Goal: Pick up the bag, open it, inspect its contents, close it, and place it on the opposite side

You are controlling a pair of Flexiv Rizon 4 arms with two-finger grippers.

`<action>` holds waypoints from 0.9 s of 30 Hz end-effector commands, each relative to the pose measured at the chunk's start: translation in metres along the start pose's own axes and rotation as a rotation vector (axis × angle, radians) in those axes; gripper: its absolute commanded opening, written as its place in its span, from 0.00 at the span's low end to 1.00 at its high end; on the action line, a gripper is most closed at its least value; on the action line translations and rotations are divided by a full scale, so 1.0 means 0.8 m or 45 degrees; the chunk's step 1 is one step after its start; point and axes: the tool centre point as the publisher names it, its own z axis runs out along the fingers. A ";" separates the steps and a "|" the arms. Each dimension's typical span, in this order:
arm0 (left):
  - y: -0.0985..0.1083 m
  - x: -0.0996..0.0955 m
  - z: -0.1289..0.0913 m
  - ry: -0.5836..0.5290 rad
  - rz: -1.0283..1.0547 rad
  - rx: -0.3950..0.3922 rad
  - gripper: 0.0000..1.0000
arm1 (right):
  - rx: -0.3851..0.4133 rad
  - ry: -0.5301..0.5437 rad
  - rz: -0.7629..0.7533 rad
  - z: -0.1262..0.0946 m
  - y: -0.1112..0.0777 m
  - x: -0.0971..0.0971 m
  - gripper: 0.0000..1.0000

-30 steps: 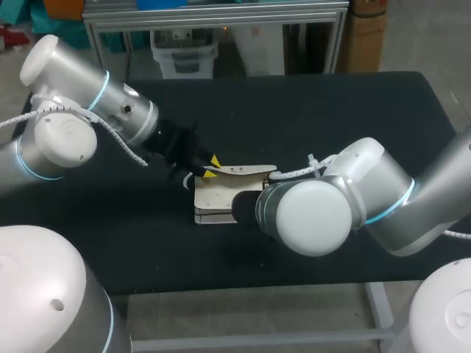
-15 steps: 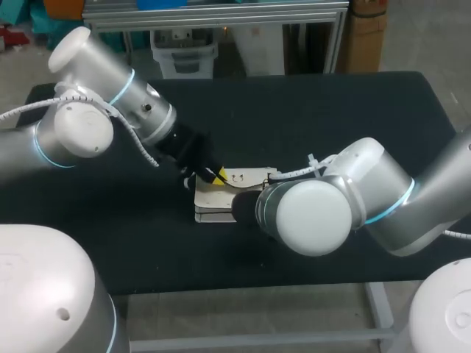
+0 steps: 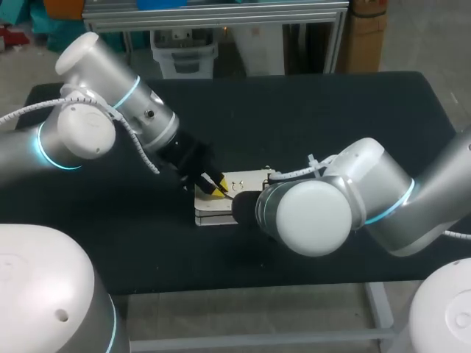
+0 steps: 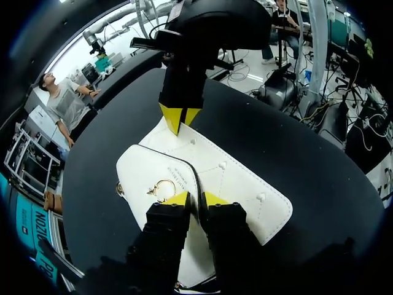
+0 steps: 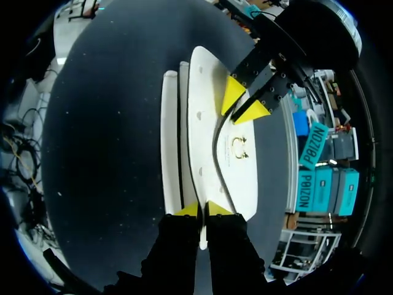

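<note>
Near the middle of the broad black table, seen from overhead, lies the flat white faux-leather flap bag. The left gripper, coming in from ten o'clock, pinches the dark-trimmed flap edge. The right gripper, from four o'clock, clamps the bag's opposite rim. A small gold ring clasp sits beside the left fingertips. I judge the bag light, its panels fairly stiff, the flap hinging freely and the skin smooth. Grip the rims squarely, never the ring.
</note>
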 end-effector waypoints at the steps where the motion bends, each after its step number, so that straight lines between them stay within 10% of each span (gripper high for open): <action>1: 0.001 0.005 0.010 -0.009 0.005 0.007 0.56 | 0.000 -0.004 0.000 0.003 0.001 0.001 0.00; 19: -0.002 -0.013 -0.040 -0.185 0.053 0.076 0.49 | 0.000 -0.004 0.000 0.003 0.001 0.001 0.00; 27: -0.010 -0.030 -0.072 -0.328 -0.116 0.181 0.95 | 0.000 -0.004 0.000 0.003 0.001 0.001 0.00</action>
